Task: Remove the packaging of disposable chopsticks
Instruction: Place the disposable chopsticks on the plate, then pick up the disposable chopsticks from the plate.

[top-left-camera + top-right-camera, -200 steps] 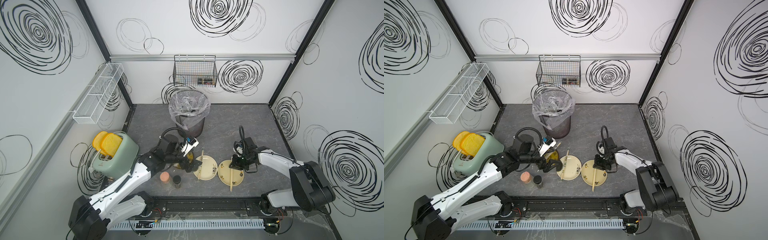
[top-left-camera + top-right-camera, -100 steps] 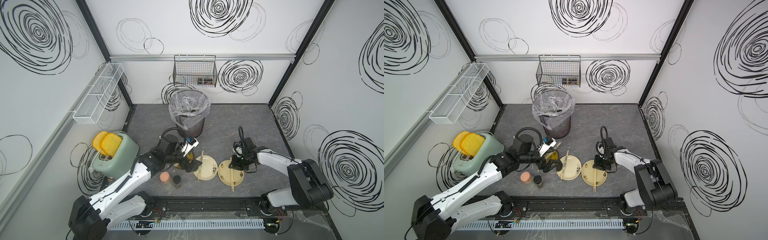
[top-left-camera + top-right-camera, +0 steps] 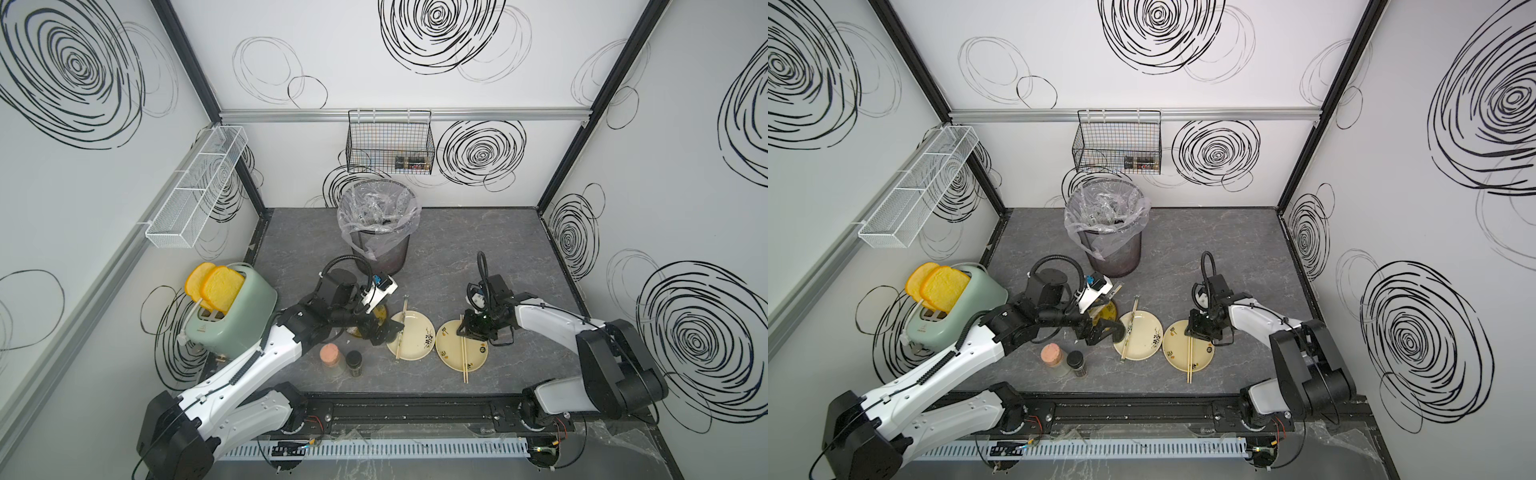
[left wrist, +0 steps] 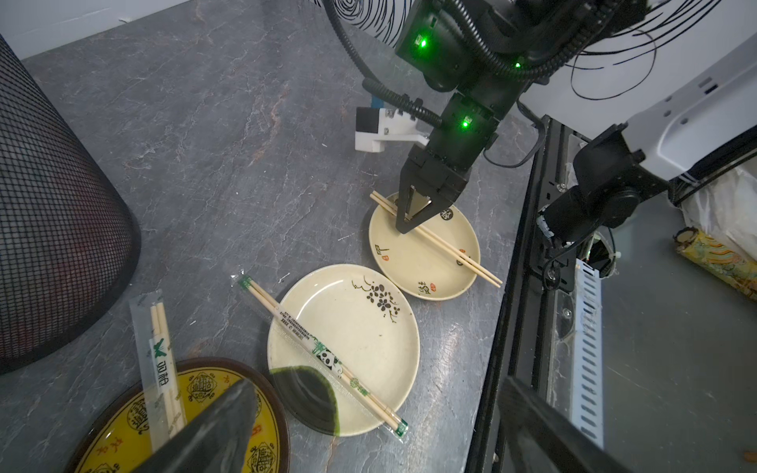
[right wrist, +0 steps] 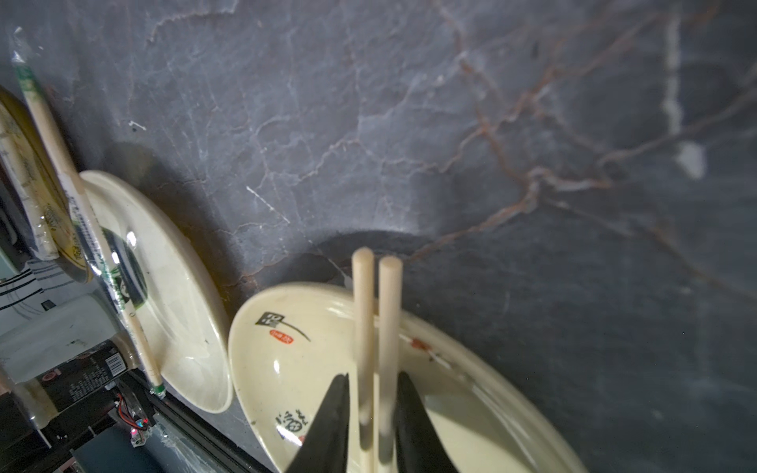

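left wrist: clear printed sleeve (image 4: 323,356) around pale chopsticks (image 4: 262,297)

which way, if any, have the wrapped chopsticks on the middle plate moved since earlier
No. The wrapped chopsticks still cross the rim of the middle plate at the same spots.

White plastic arm shells (image 3: 286,347), chunky black joints (image 3: 611,365), ribbed black cable hoses (image 4: 403,100) on both. The right gripper (image 4: 406,226) is black, wedge-fingered, green LEDs (image 4: 465,123) on its wrist.
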Controlling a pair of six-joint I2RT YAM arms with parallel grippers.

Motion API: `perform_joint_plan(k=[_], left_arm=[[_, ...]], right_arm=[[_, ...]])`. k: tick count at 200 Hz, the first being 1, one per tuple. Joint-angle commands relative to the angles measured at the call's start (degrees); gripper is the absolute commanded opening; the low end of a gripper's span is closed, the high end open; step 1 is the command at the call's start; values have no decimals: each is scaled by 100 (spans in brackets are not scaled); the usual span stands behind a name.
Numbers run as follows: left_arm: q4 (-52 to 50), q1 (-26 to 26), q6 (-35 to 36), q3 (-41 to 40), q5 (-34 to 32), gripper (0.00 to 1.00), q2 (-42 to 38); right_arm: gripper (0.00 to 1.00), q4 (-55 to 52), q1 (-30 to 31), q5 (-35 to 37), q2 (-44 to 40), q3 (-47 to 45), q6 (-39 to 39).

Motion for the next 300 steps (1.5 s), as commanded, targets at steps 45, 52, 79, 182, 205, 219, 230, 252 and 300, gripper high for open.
perform_joint_plan(k=[45,52,79,182,205,219,230,252,300], left_arm=[[11,-33,94,50,111,96,3],[13,-33,94,50,111,96,8],[3,-33,96,57,102,96,15],[-35,-24,104,114,209,96,136],[-50,33,103,145,190,96,161],[-24,97,79,135,186,96,154],[57,162,18,110,190,96,159],[80,299,-62,144,234,96,264],[20,441,-113,41,-165,96,115]], right_arm=[[29,-322,10,331,-127,121,-15],[29,-324,17,331,-105,134,-16],[31,-368,33,346,-119,187,-18],[35,-702,112,550,-940,452,26],[37,-785,207,565,-1088,665,56],[37,-780,358,585,-1122,837,108],[37,-604,536,595,-1135,907,193],[37,254,1000,404,-1051,835,348],[38,1261,1884,26,70,1232,996]])
